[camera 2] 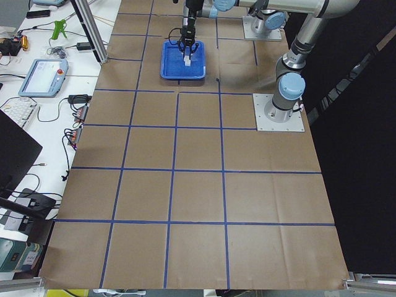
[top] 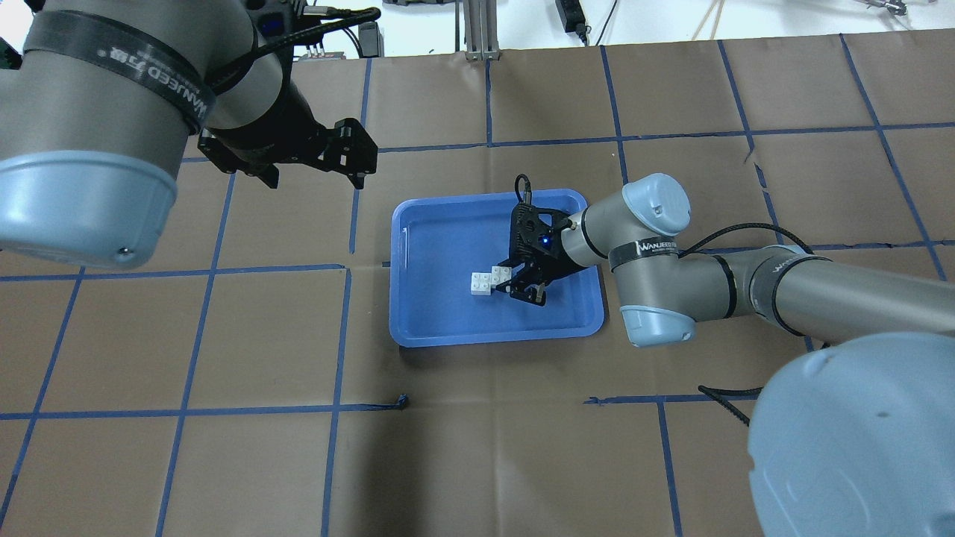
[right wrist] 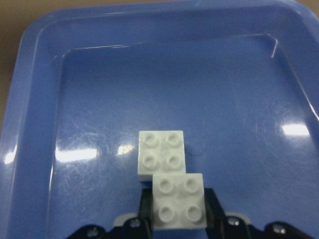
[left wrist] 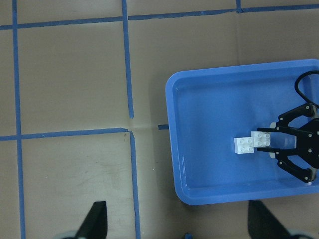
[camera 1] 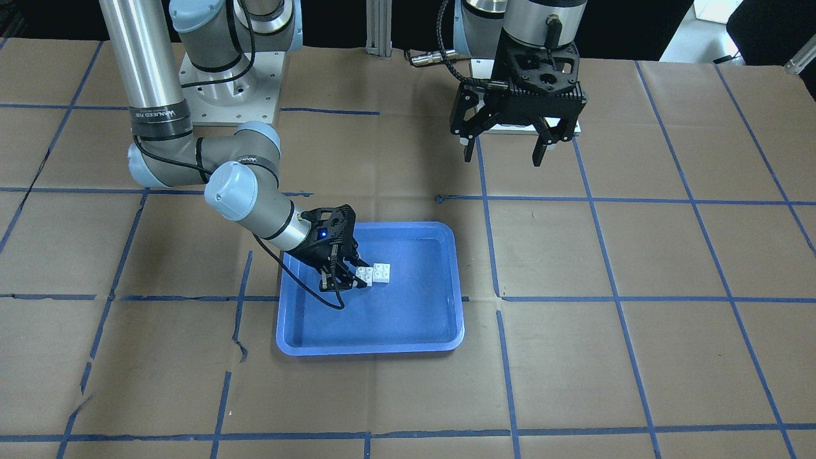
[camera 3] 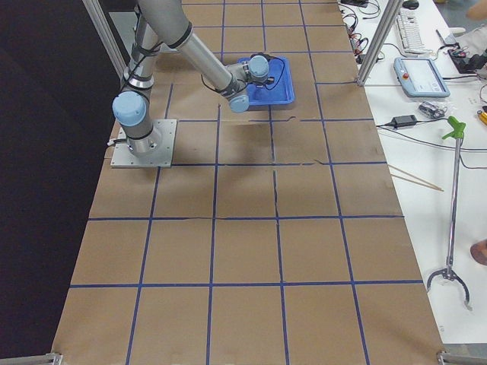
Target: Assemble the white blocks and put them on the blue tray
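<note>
Two white blocks [right wrist: 161, 153] [right wrist: 178, 200] sit together inside the blue tray [top: 492, 339]. The nearer block overlaps one corner of the farther one. They also show in the front view [camera 1: 381, 272] and the overhead view [top: 481, 283]. My right gripper [camera 1: 347, 280] reaches low into the tray, and its fingers [right wrist: 146, 204] press both sides of the nearer block. My left gripper [camera 1: 503, 150] is open and empty. It hangs high over the bare table away from the tray, and its wrist camera looks down on the tray [left wrist: 172, 149].
Brown paper with a blue tape grid covers the table. The arms' base plates [camera 1: 236, 89] stand at the robot's edge. A teach pendant [camera 2: 42, 77] and cables lie on the white bench beyond the table's far side.
</note>
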{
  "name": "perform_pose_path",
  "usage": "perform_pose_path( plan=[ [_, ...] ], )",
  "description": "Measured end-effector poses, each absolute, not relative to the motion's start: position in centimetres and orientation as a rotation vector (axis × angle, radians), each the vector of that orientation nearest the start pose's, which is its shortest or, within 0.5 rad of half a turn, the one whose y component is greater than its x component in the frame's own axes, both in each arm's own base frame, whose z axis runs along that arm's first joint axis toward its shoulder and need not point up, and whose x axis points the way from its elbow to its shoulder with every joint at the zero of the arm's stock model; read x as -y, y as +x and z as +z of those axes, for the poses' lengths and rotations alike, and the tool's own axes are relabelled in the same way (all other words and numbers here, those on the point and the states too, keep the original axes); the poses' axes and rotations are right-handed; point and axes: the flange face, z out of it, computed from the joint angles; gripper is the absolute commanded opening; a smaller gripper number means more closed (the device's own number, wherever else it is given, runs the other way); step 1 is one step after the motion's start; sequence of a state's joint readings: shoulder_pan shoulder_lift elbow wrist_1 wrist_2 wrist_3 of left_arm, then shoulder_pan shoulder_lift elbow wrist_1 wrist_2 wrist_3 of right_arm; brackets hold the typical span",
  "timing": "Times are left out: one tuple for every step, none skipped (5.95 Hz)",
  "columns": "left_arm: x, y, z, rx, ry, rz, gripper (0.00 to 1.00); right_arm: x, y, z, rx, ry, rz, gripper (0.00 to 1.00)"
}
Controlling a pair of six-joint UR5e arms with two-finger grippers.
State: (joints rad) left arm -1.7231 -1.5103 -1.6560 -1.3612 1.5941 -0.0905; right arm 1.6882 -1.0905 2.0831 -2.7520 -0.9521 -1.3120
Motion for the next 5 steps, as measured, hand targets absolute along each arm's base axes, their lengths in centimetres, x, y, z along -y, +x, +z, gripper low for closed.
perform_pose_path(
  plan=[
    [45.5, -20.2, 49.8, -3.125, 0.093, -0.283, 0.99, 49.7, 25.2, 15.0, -1.947, -1.798, -0.682, 0.30],
    [45.3, -20.1, 50.0, -3.124, 0.094, -0.266, 0.99, 49.7, 25.3, 14.9, -1.947, -1.798, -0.681, 0.30],
    [45.4, -19.7, 50.5, -3.123, 0.084, -0.229, 0.99, 49.7, 25.3, 14.9, -1.946, -1.798, -0.681, 0.33],
    [45.7, -18.6, 51.3, -3.124, 0.057, -0.187, 0.99, 49.7, 25.3, 14.9, -1.946, -1.798, -0.681, 0.42],
    [46.1, -17.6, 51.7, -3.131, 0.030, -0.158, 0.99, 49.7, 25.3, 15.0, -1.946, -1.797, -0.681, 0.44]
  ],
)
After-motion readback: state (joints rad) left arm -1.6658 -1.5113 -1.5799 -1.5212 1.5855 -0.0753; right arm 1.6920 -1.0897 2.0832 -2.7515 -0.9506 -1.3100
